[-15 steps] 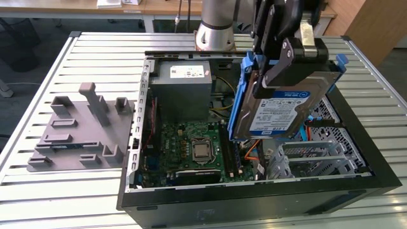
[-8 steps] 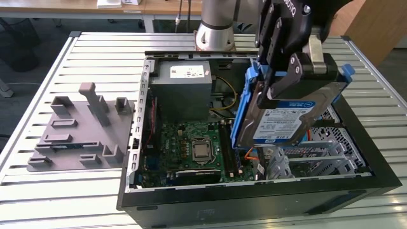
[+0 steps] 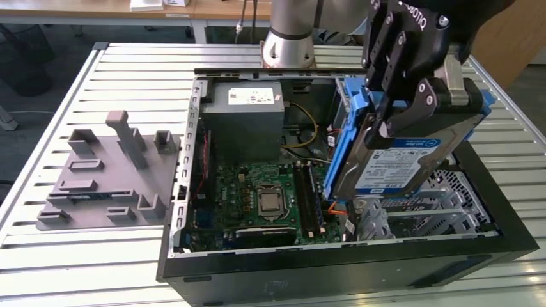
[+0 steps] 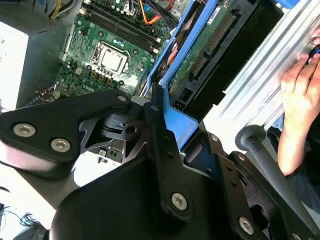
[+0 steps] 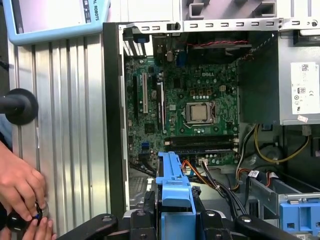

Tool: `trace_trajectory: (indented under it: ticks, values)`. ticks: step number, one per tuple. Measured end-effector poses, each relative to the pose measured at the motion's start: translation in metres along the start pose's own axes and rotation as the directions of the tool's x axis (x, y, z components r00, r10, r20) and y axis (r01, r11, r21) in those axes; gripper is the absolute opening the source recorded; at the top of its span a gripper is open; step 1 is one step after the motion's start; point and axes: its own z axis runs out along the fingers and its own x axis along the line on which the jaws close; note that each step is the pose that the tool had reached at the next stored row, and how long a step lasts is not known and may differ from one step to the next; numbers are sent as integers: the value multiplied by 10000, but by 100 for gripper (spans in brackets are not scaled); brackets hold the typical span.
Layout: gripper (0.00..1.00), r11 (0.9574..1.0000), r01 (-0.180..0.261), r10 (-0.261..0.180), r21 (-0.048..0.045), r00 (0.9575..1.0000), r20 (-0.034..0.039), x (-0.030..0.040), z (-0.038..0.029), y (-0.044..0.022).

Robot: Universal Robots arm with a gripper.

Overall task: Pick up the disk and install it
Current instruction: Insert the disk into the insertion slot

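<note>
The gripper point(image 3: 421, 107) is clamped shut on the upper end of the disk point(image 3: 401, 163), its black fingers point(image 3: 401, 115) pressing on the disk's two broad faces. The disk hangs tilted, label toward the exterior view, above the metal drive cage point(image 3: 426, 214) at the exterior view's right side of the open computer case point(image 3: 341, 267). In the second wrist view the disk's green circuit board point(image 4: 210, 45) faces the camera. Inside the case lie the motherboard point(image 3: 265, 192) and the grey power-supply box point(image 3: 243, 118). A grey fixture point(image 3: 102, 173) sits on the slatted table point(image 3: 128, 70) beside the case. A person's hand point(image 5: 20, 187) rests on the table
</note>
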Motion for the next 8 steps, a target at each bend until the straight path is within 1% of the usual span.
trace_trajectory:
  ticks: [3,6,8]
  values:
    - [36,10000,-2,2,0,10000,1,2,3,0]
    - [36,10000,0,0,0,10000,1,35,8,-4]
    - [36,10000,-1,1,0,10000,2,50,15,-26]
